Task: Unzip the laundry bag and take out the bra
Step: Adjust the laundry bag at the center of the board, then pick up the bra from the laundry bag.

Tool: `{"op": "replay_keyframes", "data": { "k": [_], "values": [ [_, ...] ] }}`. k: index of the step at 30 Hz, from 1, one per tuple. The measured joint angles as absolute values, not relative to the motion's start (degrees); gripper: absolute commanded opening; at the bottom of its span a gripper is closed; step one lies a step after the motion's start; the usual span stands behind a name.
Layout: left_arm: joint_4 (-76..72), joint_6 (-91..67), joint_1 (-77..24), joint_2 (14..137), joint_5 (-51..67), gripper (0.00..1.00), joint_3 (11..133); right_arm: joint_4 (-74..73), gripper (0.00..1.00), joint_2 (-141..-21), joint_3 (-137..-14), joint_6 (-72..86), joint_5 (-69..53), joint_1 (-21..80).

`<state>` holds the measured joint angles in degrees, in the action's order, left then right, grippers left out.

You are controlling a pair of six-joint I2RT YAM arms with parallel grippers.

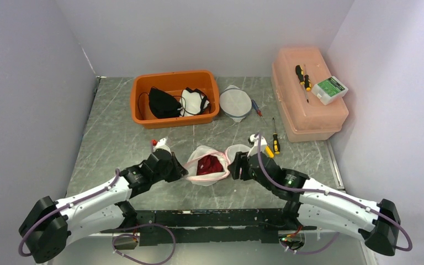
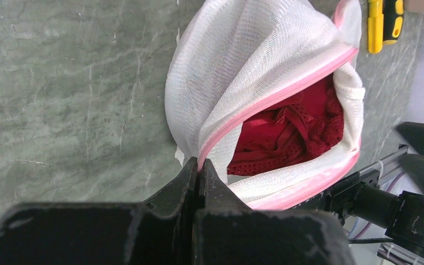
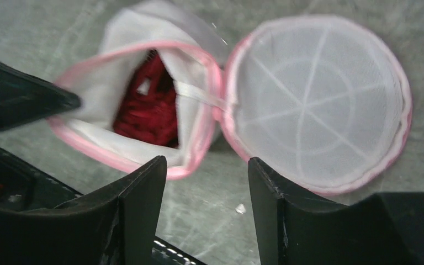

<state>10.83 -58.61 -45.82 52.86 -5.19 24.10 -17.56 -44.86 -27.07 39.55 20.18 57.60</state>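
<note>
The white mesh laundry bag (image 1: 207, 165) with pink trim lies unzipped at the table's middle front. Its round lid (image 3: 320, 105) is flopped open to the right. A dark red bra (image 2: 287, 132) shows inside the bag (image 2: 254, 72). My left gripper (image 2: 201, 165) is shut on the bag's pink rim at its left side. My right gripper (image 3: 204, 176) stands open just right of the bag (image 3: 143, 99), with nothing between its fingers and the lid's rim under them. In the top view the left gripper (image 1: 182, 170) and right gripper (image 1: 233, 167) flank the bag.
An orange bin (image 1: 175, 98) holding black and white garments stands at the back. Another white mesh bag (image 1: 235, 102) lies beside it. A pink lidded box (image 1: 308, 94) with tools on top sits at the right. A yellow screwdriver (image 1: 275, 142) lies near my right gripper.
</note>
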Motion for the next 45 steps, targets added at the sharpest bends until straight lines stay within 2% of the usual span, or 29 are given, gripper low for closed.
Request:
{"op": "replay_keyframes", "data": {
  "k": [4,9,15,32,40,45],
  "values": [
    [9.5,-57.5,-45.8,55.8,-4.1,0.03,24.3,-17.3,0.61,-46.2,-33.8,37.8,19.0,57.6],
    [7.0,-56.4,-45.8,59.6,-2.4,0.03,25.0,-12.4,0.61,-56.1,-40.5,36.6,14.0,57.8],
    [4.2,-55.7,-45.9,61.6,-1.1,0.03,25.7,-11.6,0.69,-66.8,-41.2,37.6,11.9,57.9],
    [-1.3,-53.4,-48.6,67.8,2.0,0.03,27.4,-9.6,0.74,-67.8,-30.5,44.5,13.0,57.6],
    [-1.9,-53.1,-50.5,67.9,1.4,0.03,27.4,-9.0,0.76,-60.2,-30.2,45.1,14.5,57.6],
    [-1.9,-52.7,-51.9,68.9,1.0,0.03,27.4,-9.0,0.77,-61.3,-32.1,46.0,14.5,57.5]
  ]
}}
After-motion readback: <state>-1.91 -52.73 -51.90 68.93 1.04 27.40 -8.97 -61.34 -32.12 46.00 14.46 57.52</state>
